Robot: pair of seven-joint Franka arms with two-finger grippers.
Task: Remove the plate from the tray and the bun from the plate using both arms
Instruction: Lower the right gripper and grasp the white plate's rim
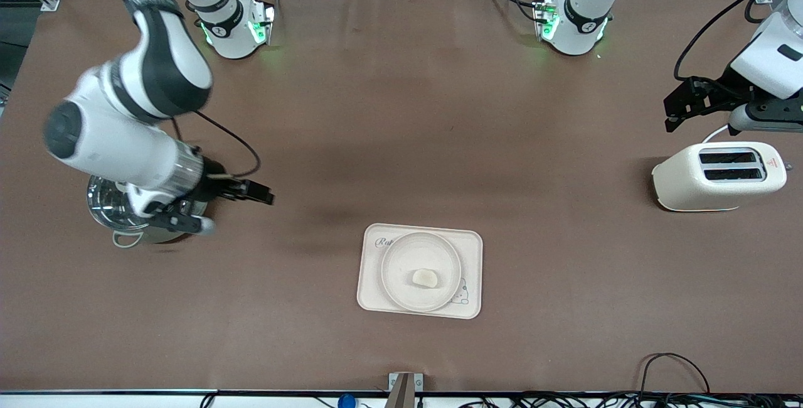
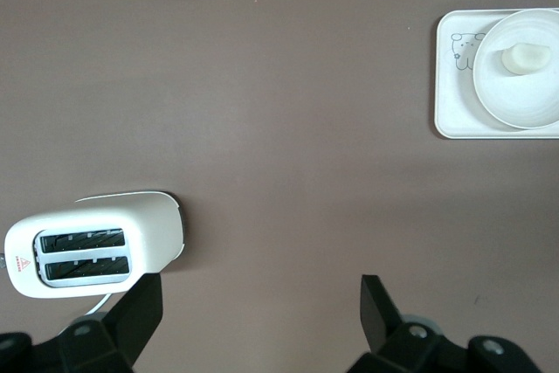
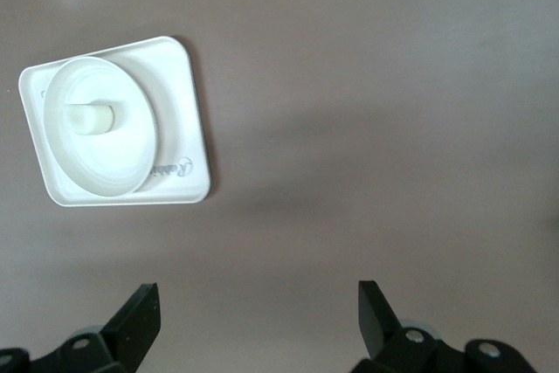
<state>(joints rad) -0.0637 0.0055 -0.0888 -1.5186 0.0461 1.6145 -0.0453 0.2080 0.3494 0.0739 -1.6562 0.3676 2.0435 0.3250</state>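
Observation:
The round cream plate (image 1: pixel 404 257) rests on a rectangular cream tray (image 1: pixel 470 245) near the table's front edge, and the small pale bun (image 1: pixel 425 278) lies on the plate. The right wrist view shows the plate (image 3: pixel 122 159) with the bun (image 3: pixel 92 117) on it, and so does the left wrist view: plate (image 2: pixel 524 102), bun (image 2: pixel 524 58). My right gripper (image 1: pixel 240 212) hangs open and empty beside a pot, over bare table (image 3: pixel 255 299). My left gripper (image 1: pixel 671 116) is open and empty over the table next to the toaster (image 2: pixel 258 294).
A metal pot with a glass lid (image 1: pixel 103 204) stands under the right arm at its end of the table. A cream toaster (image 1: pixel 718 176) stands at the left arm's end (image 2: pixel 96 246). Cables (image 1: pixel 671 364) loop at the front edge.

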